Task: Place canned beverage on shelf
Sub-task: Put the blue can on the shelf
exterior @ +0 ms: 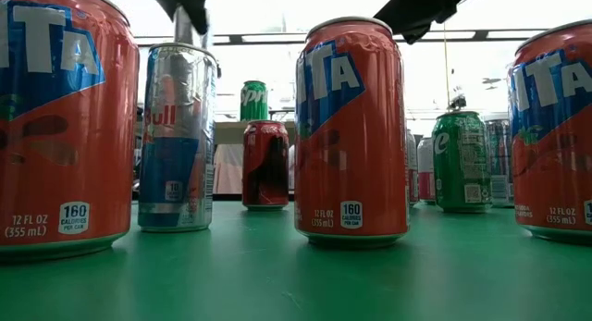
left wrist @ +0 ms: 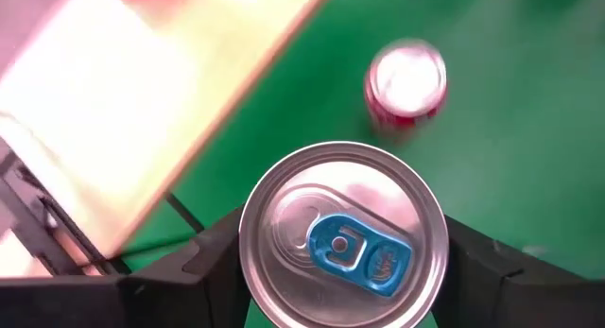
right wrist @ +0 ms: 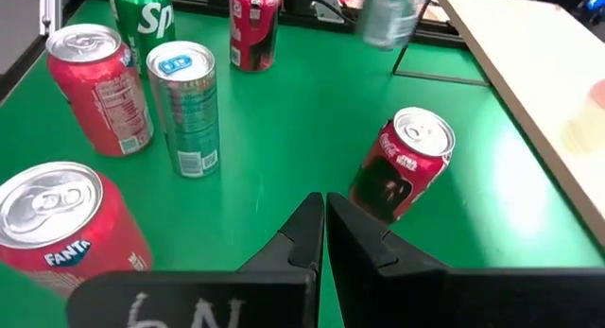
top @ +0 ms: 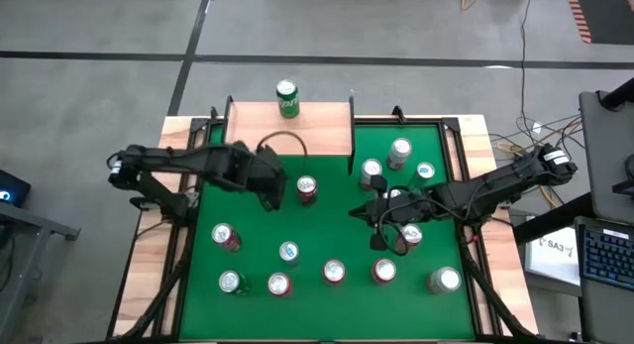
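Note:
My left gripper (top: pixel 269 181) hangs above the green table (top: pixel 327 235), just off the shelf's near edge, shut on a silver-topped can with a blue tab (left wrist: pixel 343 238). The shelf (top: pixel 289 131) is a light-wood board at the table's far left; a green Sprite can (top: pixel 287 98) stands on its far edge. A red Coca-Cola can (top: pixel 307 189) stands on the table just right of my left gripper. My right gripper (right wrist: pixel 324 210) hovers shut over the table's right half, pointing toward that red can (right wrist: pixel 402 167) and touching nothing. My left gripper pinches the silver-topped can between its two fingers (left wrist: pixel 213 262), one on each opposite side, just under the top rim (left wrist: pixel 248 243). The fingers come from above, slanting down. The can stays upright, and in the right wrist view the can (right wrist: pixel 388 16) shows blurred, clear of the table.
Several cans stand on the table: a near row of red Fanta cans (top: pixel 334 273), a slim Red Bull can (exterior: pixel 176 136), a silver can (top: pixel 445 280) at the near right, and a cluster (top: pixel 400 151) at the far right. A dark cable loop (top: pixel 280 141) arches from my left gripper over the shelf's near edge.

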{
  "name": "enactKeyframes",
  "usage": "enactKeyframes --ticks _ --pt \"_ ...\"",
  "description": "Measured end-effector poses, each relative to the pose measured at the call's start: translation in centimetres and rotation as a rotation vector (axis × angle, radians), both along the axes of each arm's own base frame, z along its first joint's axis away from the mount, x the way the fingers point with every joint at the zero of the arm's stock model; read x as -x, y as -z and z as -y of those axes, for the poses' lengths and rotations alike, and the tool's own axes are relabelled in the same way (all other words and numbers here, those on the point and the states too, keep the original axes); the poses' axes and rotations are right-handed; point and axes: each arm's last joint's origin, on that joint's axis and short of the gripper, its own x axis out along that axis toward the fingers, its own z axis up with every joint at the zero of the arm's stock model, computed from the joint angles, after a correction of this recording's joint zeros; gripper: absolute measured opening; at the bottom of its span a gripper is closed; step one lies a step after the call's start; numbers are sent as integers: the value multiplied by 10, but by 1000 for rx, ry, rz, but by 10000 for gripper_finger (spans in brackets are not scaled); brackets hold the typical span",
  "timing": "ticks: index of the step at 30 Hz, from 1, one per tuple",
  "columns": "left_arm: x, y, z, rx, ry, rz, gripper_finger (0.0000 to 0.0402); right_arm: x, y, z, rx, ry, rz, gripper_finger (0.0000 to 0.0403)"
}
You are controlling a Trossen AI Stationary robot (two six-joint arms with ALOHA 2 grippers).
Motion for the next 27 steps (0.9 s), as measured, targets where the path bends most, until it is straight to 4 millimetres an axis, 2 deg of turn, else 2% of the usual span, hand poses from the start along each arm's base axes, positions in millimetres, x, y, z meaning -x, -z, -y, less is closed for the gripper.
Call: enactKeyframes --ticks 6,14,27 --pt "2 -17 -32 -44 -17 7 223 -2 -14 -1 50 -32 33 9" --pt "9 -18 -76 -40 -74 -46 223 -1 -14 0 64 -37 -1 9" --pt "14 -20 -120 -19 -96 -3 223 -1 -14 0 66 -36 -4 9"
